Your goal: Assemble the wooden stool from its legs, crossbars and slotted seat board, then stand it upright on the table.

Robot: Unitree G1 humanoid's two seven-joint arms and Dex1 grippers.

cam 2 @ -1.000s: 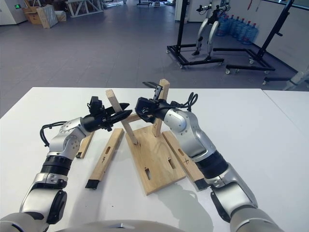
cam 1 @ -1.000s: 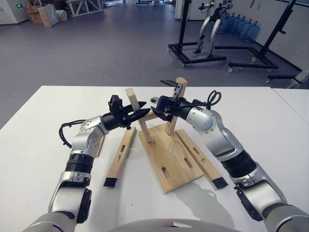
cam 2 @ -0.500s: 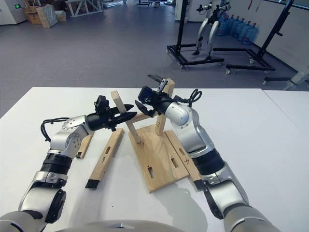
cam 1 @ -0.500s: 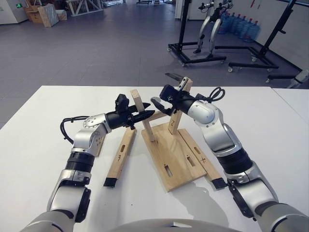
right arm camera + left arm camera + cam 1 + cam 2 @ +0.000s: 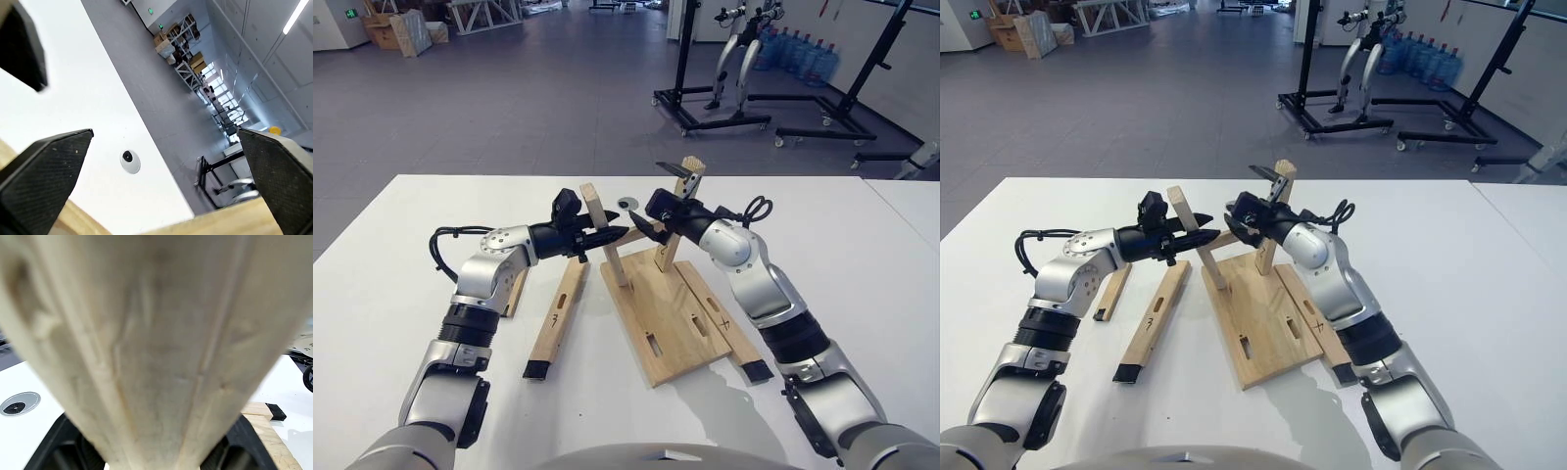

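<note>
Lying nearest, loose left leg (image 5: 558, 311) and loose right leg (image 5: 724, 323) flank seat board (image 5: 671, 318), flat on table (image 5: 401, 284); neither is fitted.
Left upright leg (image 5: 609, 262) and right upright leg (image 5: 667, 255) are seated in slots, joined by crossbar (image 5: 631, 232).
Left gripper (image 5: 607, 236) is clamped on left upright leg.
Right gripper (image 5: 654, 201), spread wide, is shifted farther along crossbar toward right upright leg over 1 s.
Frame is nudged slightly rightward; joint seating is judged underway.

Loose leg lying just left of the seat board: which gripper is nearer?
Left. The left gripper, shut on the left upright leg, sits close above the far end of the loose leg. The right gripper is open farther right, by the right upright leg over the seat board.
</note>
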